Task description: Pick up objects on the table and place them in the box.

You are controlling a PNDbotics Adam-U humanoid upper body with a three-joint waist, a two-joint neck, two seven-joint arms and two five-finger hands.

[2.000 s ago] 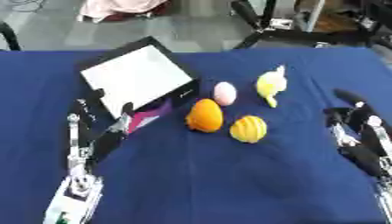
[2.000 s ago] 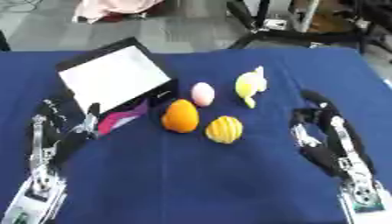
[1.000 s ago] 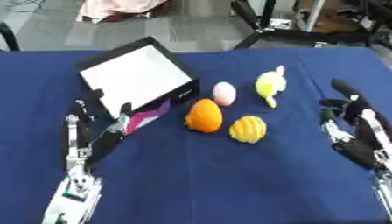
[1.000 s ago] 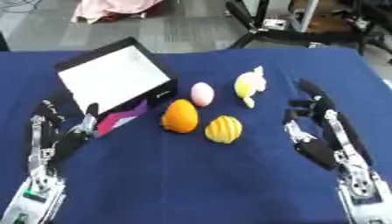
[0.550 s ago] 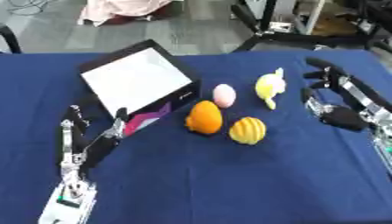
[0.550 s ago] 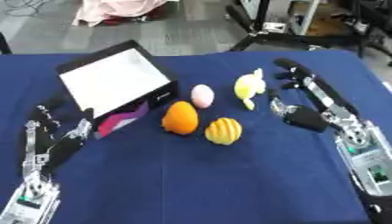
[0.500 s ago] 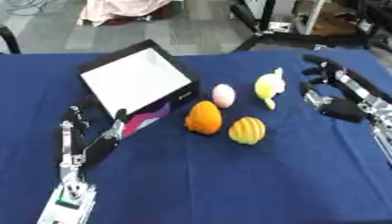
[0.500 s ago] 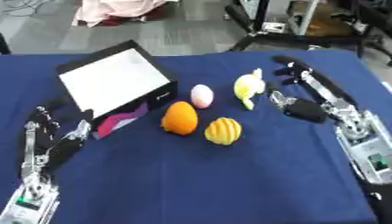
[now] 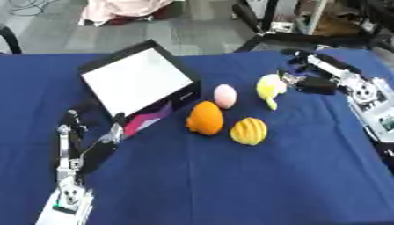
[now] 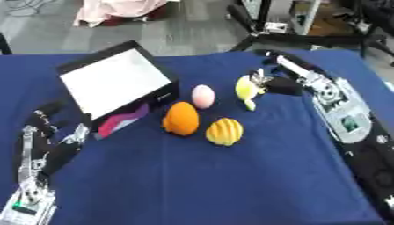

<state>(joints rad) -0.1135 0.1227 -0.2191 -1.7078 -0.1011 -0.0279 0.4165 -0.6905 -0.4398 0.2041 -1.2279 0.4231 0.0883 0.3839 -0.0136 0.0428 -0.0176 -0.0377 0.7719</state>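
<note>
— Where was the right hand [image 10: 281, 83]?
— Just right of the yellow fruit [image 10: 246, 88], fingers spread, apparently touching it.
— And the box [image 9: 138, 83]?
— Well left of that fruit; the left hand [image 9: 85, 149] rested open near the box.

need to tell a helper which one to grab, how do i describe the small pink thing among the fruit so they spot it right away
Start at the black box with the white inside on the blue table. Just right of the box sits a cluster of four fruit-like things. The pink egg-shaped one is the smallest and the only pale pink one, just above the orange one and left of the pale yellow one.
</note>
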